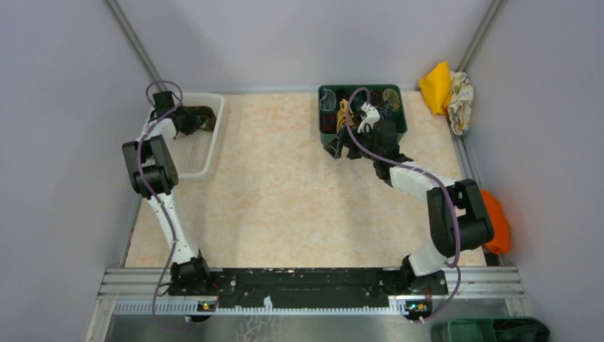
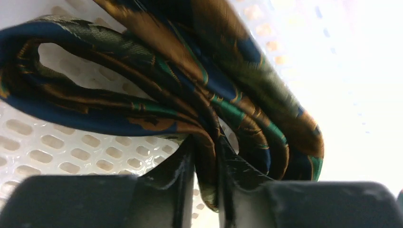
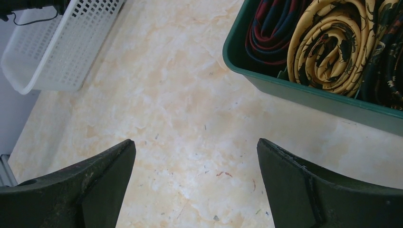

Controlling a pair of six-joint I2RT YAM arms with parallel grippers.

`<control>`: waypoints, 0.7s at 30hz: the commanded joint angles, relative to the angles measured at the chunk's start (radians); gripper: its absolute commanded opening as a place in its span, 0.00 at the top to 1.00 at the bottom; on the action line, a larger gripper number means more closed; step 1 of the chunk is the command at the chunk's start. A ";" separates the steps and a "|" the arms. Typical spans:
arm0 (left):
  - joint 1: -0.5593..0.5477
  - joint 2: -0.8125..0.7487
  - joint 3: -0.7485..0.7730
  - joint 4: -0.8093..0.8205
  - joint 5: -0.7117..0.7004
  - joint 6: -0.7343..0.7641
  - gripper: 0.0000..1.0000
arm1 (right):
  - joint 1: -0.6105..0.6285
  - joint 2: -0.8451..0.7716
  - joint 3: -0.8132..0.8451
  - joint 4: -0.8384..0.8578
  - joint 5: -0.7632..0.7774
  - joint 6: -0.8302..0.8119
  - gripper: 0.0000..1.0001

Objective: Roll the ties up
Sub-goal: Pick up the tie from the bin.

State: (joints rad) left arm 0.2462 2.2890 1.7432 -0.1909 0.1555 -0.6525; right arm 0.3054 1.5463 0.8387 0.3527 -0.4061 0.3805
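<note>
My left gripper [image 2: 204, 147] is shut on a dark brown tie with orange-gold and teal blotches [image 2: 157, 80], loosely folded inside the white perforated basket [image 2: 57, 147]. In the top view the left gripper [image 1: 186, 121] and the brown tie [image 1: 203, 117] are at the far end of the basket [image 1: 192, 160]. My right gripper [image 3: 196, 152] is open and empty above bare table, just in front of the green bin [image 3: 304, 97]. The bin holds rolled ties: a gold one [image 3: 328, 42], a maroon and navy one [image 3: 273, 26], a dark one [image 3: 392, 57]. In the top view the right gripper [image 1: 342, 148] is at the bin's [image 1: 325, 120] near left corner.
The white basket shows at the upper left of the right wrist view [image 3: 62, 45]. Yellow and white cloth lumps [image 1: 445, 89] lie at the back right corner, an orange lump [image 1: 496, 221] by the right edge. Purple cables [image 1: 153, 178] run along both arms. Grey walls enclose the table.
</note>
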 commanded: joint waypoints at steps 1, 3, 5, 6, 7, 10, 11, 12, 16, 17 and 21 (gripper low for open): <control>-0.002 0.026 -0.032 -0.006 0.120 0.029 0.87 | 0.000 -0.003 0.044 0.057 -0.008 0.016 0.01; -0.002 0.018 -0.043 -0.026 0.157 0.026 1.00 | 0.000 -0.013 0.039 0.063 -0.005 0.024 0.01; -0.006 -0.033 -0.104 0.003 0.174 0.005 1.00 | 0.000 -0.025 0.028 0.075 -0.005 0.033 0.01; -0.009 -0.087 -0.149 0.037 0.172 -0.001 1.00 | 0.000 -0.034 0.017 0.084 -0.001 0.039 0.01; -0.013 -0.124 -0.197 0.069 0.168 -0.007 1.00 | -0.001 -0.042 0.011 0.093 0.004 0.048 0.01; -0.033 -0.301 -0.297 0.107 0.143 -0.008 1.00 | 0.000 -0.074 -0.030 0.128 0.027 0.068 0.01; -0.043 -0.352 -0.319 0.113 0.138 -0.005 1.00 | 0.000 -0.086 -0.045 0.149 0.028 0.078 0.02; -0.055 -0.409 -0.342 0.113 0.131 0.000 1.00 | 0.000 -0.097 -0.059 0.166 0.029 0.088 0.02; -0.134 -0.622 -0.420 0.106 0.082 0.021 1.00 | 0.001 -0.142 -0.101 0.223 0.019 0.132 0.03; -0.173 -0.673 -0.437 0.103 0.062 0.029 1.00 | 0.000 -0.155 -0.107 0.223 0.015 0.134 0.03; -0.310 -0.829 -0.498 0.084 0.025 0.047 1.00 | 0.000 -0.229 -0.131 0.203 0.010 0.141 0.03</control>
State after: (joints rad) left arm 0.0517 1.5845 1.3052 -0.1177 0.2104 -0.6395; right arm 0.3046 1.4181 0.7216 0.4843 -0.3870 0.4988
